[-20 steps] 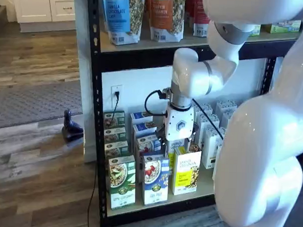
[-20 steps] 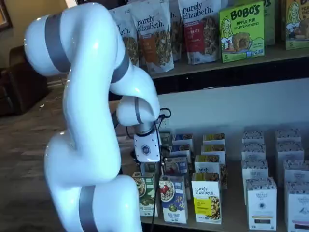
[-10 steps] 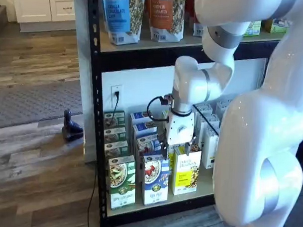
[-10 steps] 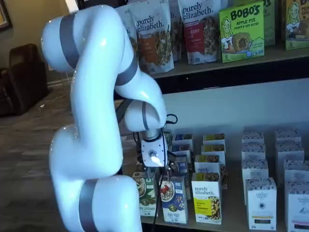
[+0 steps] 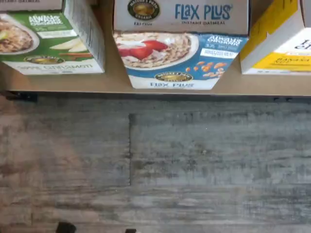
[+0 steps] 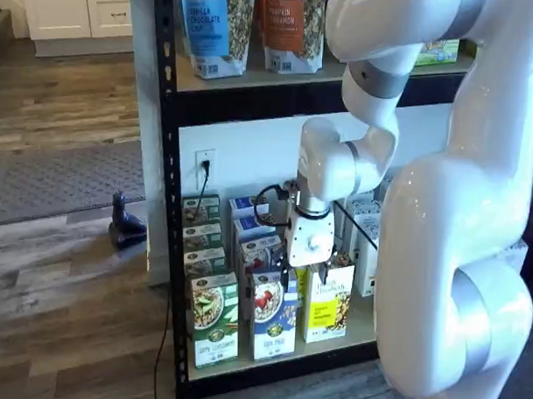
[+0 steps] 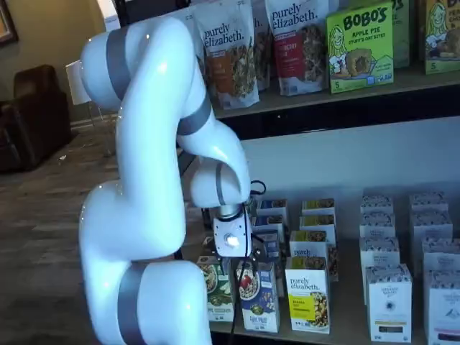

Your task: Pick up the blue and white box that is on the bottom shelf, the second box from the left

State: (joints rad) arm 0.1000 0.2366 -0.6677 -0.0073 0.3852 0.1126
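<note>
- Pale bottom shelf (image 6: pixel 358 330) with black front rail: boxes stand in rows.
- Tall blue and white cardboard cereal box (image 6: pixel 274 315): front row, between green and yellow neighbours.
- My white, black-fingered gripper (image 6: pixel 306 273): spread, hovering in front of it, not yet aligned for descent.

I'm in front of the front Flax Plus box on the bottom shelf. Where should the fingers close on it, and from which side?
Grip the Flax Plus box near its top edge, coming down from above, probably one finger on its left side and one on its right. It stands upright at the shelf's front, with the green box and yellow box close beside it. The gripper hangs in front of it, off the shelf's edge.
</note>
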